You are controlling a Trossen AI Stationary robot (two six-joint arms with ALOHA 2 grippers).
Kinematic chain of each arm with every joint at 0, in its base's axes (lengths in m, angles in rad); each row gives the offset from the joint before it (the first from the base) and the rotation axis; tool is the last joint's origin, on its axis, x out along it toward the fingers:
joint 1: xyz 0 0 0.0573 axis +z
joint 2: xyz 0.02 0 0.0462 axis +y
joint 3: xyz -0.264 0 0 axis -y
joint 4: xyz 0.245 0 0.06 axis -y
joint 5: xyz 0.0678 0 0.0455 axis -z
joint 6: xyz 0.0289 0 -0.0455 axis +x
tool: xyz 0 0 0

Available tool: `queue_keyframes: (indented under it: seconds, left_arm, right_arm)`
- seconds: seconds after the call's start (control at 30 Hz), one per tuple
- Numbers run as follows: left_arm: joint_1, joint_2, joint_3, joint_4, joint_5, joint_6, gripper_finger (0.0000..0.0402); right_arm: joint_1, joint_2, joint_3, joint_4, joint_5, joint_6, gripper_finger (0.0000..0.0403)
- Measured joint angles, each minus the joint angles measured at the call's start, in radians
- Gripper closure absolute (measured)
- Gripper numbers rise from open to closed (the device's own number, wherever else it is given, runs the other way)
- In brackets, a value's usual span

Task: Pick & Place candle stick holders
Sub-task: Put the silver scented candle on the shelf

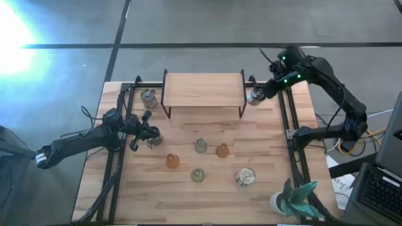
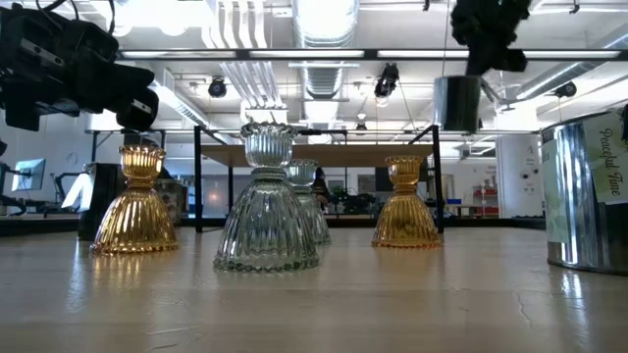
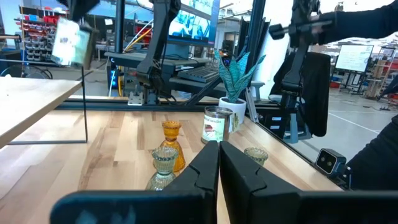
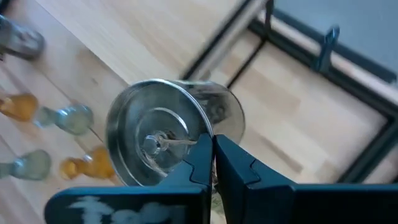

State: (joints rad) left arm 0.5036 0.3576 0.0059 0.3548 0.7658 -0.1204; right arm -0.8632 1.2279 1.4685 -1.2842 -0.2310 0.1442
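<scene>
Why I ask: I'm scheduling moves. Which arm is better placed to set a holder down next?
Right. The right gripper is shut on a silvery cup, lifted beside the wooden shelf. The left gripper is shut and holds nothing.

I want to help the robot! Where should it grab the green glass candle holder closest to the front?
Probably the narrow neck under the flared cup of the front green holder, coming straight down from above. It stands upright, and its wide ribbed base slopes, so fingers might slip there; the thin neck fits between them, and the cup above would catch.
</scene>
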Motion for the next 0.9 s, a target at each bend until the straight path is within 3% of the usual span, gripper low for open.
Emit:
queue_keyframes:
  seconds: [0.4,0.9]
  left_arm:
    - [0.000,0.000,0.000,0.000,0.000,0.000,0.0383]
    - [0.000,0.000,0.000,0.000,0.000,0.000,0.0383]
  right_arm:
    - [0.070,0.207,0.310,-0.075,-0.007,-0.011,0.0395]
    - [0.070,0.616,0.729,-0.182,-0.021,-0.103,0.0395]
